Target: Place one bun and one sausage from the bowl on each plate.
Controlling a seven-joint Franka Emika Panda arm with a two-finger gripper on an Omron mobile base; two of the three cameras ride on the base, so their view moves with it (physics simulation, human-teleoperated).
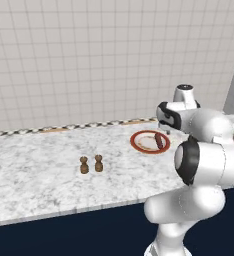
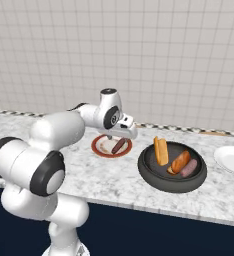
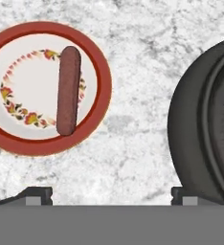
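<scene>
Sausage down on the red-rimmed plate point(image 3: 92, 57); the gripper point(image 2: 110, 136) is spread and empty.
Your sausage point(image 3: 68, 90) lies there alone, so a bun point(image 2: 161, 150) from the bowl point(image 2: 154, 176) looks next; the white plate point(image 2: 232, 159) waits bare.

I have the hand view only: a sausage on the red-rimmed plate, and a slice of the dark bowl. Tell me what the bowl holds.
Observer: The bowl holds a bun, a second bun and one sausage.
Operator: Locate the other plate.
Observer: The white plate lies on the counter beyond the bowl, on the side away from the red-rimmed plate; the part of it in view is bare.
Operator: Report anything else on the counter.
Observer: Two small brown shakers stand side by side to the left of the red-rimmed plate, apart from it.
</scene>
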